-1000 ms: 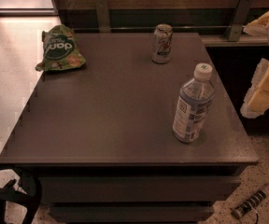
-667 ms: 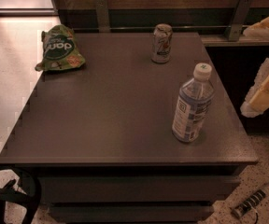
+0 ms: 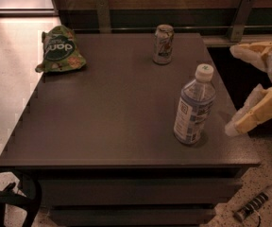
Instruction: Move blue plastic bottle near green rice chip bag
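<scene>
Hanging off the table's right side, the gripper [image 3: 230,90] sits at the right edge of the view, about level with the bottle. Two pale yellowish fingers [image 3: 261,112] point left toward the table, one upper and one lower. They are spread wide with nothing between them. The lower fingertip is just beside the bottle's right side, with a gap showing and no contact. The arm behind is cut off by the frame; only a pale bit of wrist shows at far right.

Sweep from the left:
- A black curved object [image 3: 8,200] sits at the bottom left corner on the floor. It is cut off and cannot be identified.
- The green rice chip bag [image 3: 59,51] lies at the table's back left corner, crumpled, dark round logo facing up.
- The table [image 3: 107,112] has a dark brown top, with lower tiers in shadow.
- A silver can [image 3: 163,44] stands upright at the back, right of centre. It is behind the bottle and off the diagonal between bottle and bag.
- The blue plastic bottle [image 3: 194,105] stands upright near the front right corner, white cap on. It is well apart from the bag, at the opposite corner.
- A striped stick-like item [image 3: 253,205] lies on the speckled floor at bottom right. It is too small to identify.

A wood panel with two metal brackets [image 3: 240,18] runs along the back. The bottle's label text is not readable.
</scene>
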You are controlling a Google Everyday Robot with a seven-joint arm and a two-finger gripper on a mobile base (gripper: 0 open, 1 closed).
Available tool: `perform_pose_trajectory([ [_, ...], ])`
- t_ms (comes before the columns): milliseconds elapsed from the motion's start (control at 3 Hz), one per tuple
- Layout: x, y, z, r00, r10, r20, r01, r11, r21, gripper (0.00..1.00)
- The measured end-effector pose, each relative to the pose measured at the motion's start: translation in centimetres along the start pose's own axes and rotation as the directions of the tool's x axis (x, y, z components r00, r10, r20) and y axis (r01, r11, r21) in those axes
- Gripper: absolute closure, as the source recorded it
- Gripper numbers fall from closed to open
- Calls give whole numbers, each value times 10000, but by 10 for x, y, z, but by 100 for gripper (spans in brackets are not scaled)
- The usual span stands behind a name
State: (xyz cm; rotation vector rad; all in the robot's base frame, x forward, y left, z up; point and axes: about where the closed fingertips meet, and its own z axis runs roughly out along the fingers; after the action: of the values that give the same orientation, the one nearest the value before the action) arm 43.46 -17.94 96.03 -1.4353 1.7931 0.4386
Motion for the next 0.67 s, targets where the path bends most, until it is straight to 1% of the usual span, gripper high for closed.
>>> perform_pose_trajectory([
  [333, 2, 2, 15, 9887, -199, 1484, 193, 9998, 56, 0],
  [667, 13, -1, 33, 9581, -147, 2860, 144, 9999, 35, 0],
])
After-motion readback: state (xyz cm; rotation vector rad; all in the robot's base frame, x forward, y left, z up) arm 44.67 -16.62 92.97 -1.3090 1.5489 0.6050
